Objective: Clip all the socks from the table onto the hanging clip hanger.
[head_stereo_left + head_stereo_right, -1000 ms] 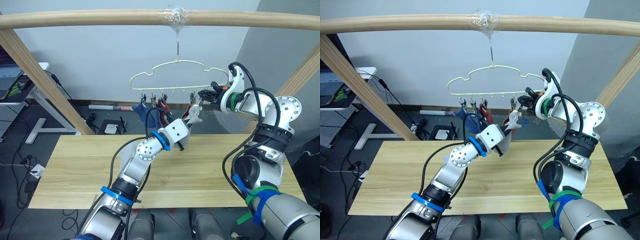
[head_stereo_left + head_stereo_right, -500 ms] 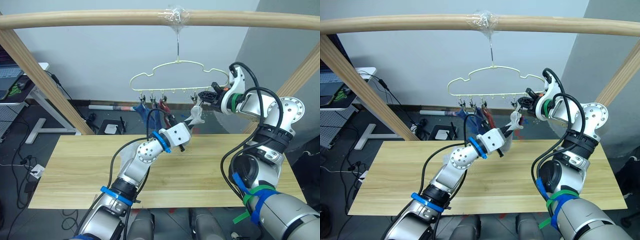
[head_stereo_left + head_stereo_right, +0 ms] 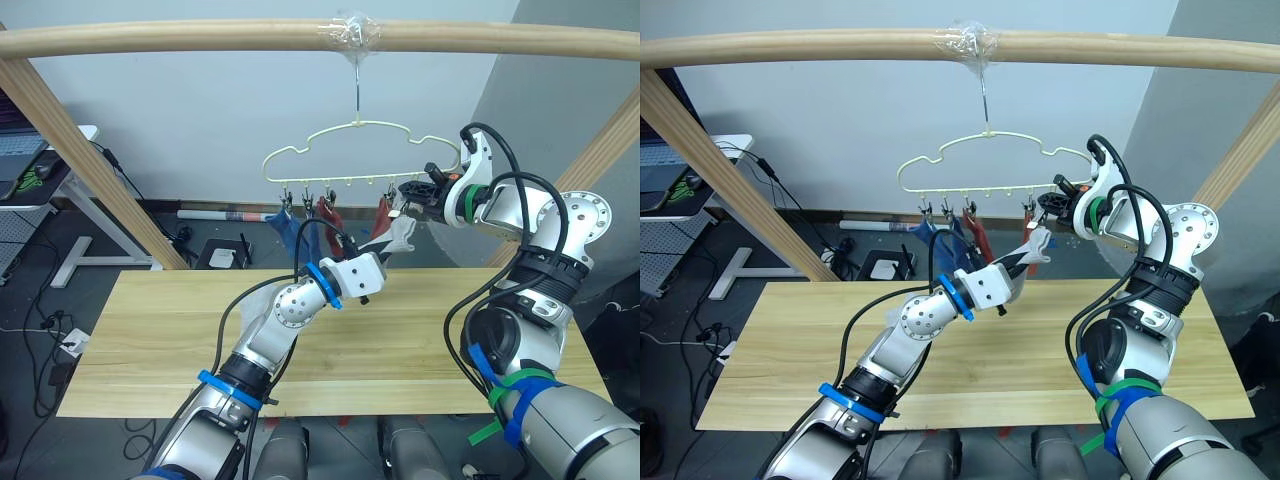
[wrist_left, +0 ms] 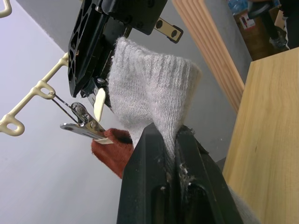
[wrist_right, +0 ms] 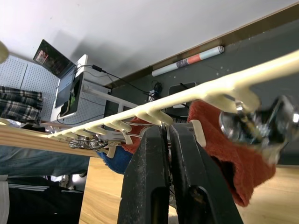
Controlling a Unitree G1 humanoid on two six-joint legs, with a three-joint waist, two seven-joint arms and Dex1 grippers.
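Note:
The pale-yellow clip hanger [image 3: 356,124] hangs by its hook from the wooden pole. Two blue socks [image 3: 290,226] and two rust red socks [image 3: 327,212] [image 5: 224,154] hang from its clips. My left gripper [image 4: 166,131] is shut on a light grey sock [image 4: 149,88], held up above the table [image 3: 150,330] at the hanger's right end. The sock's cuff [image 3: 402,233] touches the last clip there. My right gripper [image 3: 412,190] is shut on that end clip [image 5: 164,122], just beside the grey sock.
The thick wooden pole [image 3: 200,38] spans the top, with slanted braces at the left [image 3: 90,160] and right [image 3: 600,150]. A desk with equipment [image 3: 30,170] stands at the far left, and cables and a rolled tube lie on the floor behind the table.
My left gripper has moved the grey sock only slightly, still near the end clip. The right gripper has stayed on the clip.

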